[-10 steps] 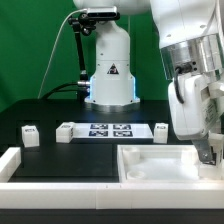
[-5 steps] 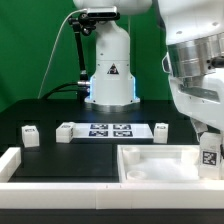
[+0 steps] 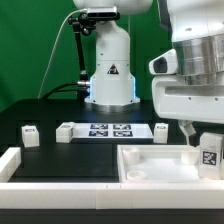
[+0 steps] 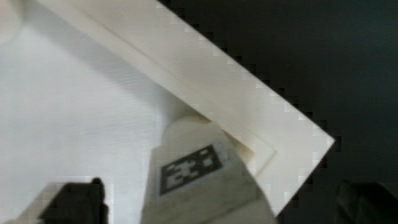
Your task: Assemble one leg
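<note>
Arm risen since earlier, claw (image 3: 196, 137) released above leg (image 3: 209, 152), leg against tray (image 3: 140, 160) corner rim

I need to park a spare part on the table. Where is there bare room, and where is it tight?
Free: the black strip between the small block at the exterior view's left and the tray, in front of the marker board. Crowded: the tray's right corner, where the leg stands under the end effector.

Level exterior view facing the arm; wrist view close above tray (image 4: 107, 140).
</note>
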Motion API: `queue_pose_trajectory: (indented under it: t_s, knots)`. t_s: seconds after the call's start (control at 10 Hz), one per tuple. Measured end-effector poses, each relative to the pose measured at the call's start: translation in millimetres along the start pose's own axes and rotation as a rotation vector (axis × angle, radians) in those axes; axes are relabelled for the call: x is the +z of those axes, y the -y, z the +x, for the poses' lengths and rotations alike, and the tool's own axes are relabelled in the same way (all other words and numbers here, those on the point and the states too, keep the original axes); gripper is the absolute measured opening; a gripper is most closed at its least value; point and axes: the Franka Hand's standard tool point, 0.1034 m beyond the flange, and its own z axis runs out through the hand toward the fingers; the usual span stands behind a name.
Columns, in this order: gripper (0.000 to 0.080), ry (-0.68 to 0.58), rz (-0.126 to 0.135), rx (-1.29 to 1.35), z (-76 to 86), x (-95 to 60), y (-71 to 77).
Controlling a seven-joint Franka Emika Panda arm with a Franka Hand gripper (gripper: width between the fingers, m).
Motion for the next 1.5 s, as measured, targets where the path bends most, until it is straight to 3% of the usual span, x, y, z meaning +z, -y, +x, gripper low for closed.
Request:
queue_pose_trajectory:
  t_s: [0.2,0.6,0.7,0.8,0.9,1.1,1.5]
  knots:
    - [0.0649,0.003,-0.021,-0.169,2.3,-0.3,-1.0]
    - [0.0619,0.002,-0.019,-0.263,6.0,-0.9,-1.6]
    - [0.0441,0.002,-0.019,-0.263,6.0,-0.9,-1.6]
    - [0.0441,0.002,-0.019,-0.263,6.2,-0.9,-1.8]
    - [0.0291,0.001,-0.019,-0.238,7.2,-1.1,-2.5]
    - [0.0291,0.001,-0.019,-0.217,7.3,-1.1,-2.7]
    - [0.0291,-0.034,0.039,0.320,6.8,-0.4,-2.9]
